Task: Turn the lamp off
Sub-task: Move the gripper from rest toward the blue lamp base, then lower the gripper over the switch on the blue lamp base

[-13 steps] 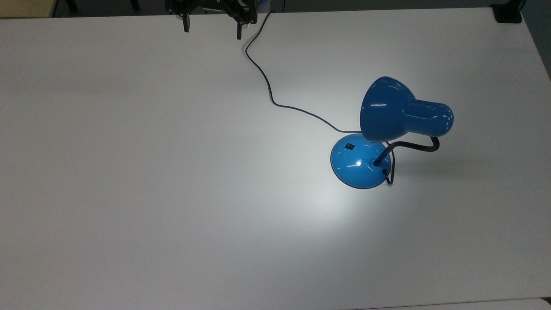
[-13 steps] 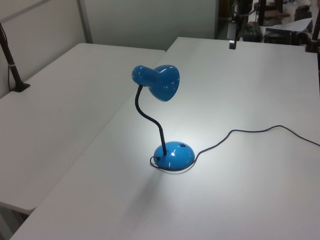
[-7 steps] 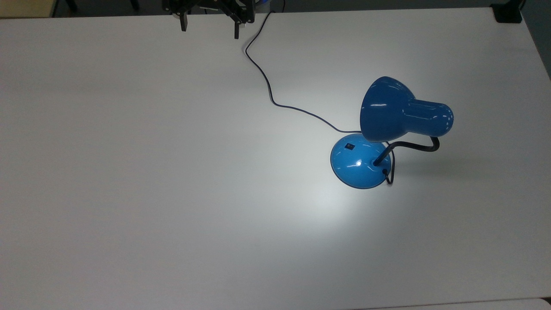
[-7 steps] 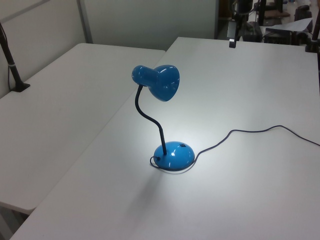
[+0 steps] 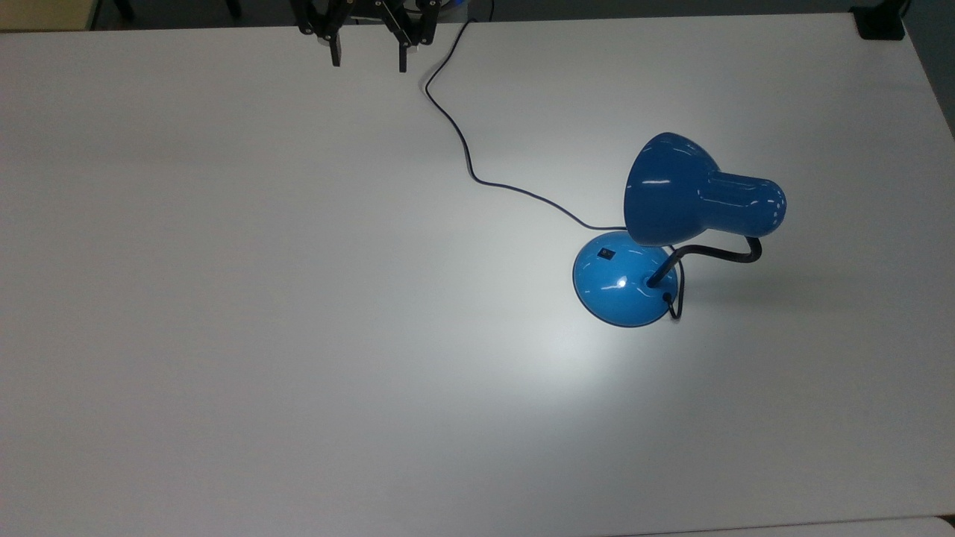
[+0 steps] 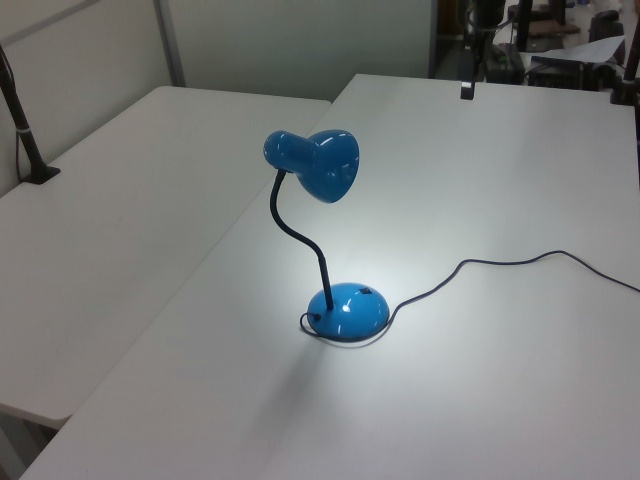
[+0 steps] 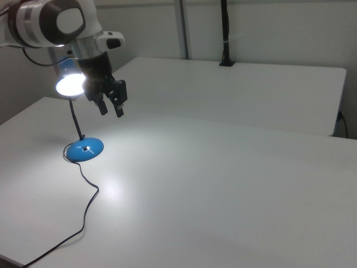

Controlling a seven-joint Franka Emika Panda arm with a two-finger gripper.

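The blue lamp (image 5: 697, 200) stands on the white table (image 5: 261, 298), lit, throwing a bright patch beside its round base (image 5: 623, 287). A small black switch (image 5: 607, 254) sits on the base's top. The black gooseneck (image 6: 296, 235) bends up to the shade (image 6: 322, 163). In the right view the lamp's base (image 7: 84, 149) lies on the right view's left, its shade partly behind the arm. My gripper (image 5: 368, 60) hangs open and empty at the top view's upper edge, far from the lamp; it is also seen as gripper (image 7: 110, 107) in the right view and fingers (image 6: 467, 88) in the left view.
The lamp's dark cord (image 5: 477, 175) runs from the base across the table toward the top view's upper edge, passing just beside the gripper. A second white table (image 6: 120, 190) adjoins on the left view's left, with a black post (image 6: 22, 125) clamped to it.
The two fingers have come closer together and the gripper has shifted slightly. The lamp stays lit and has not moved.
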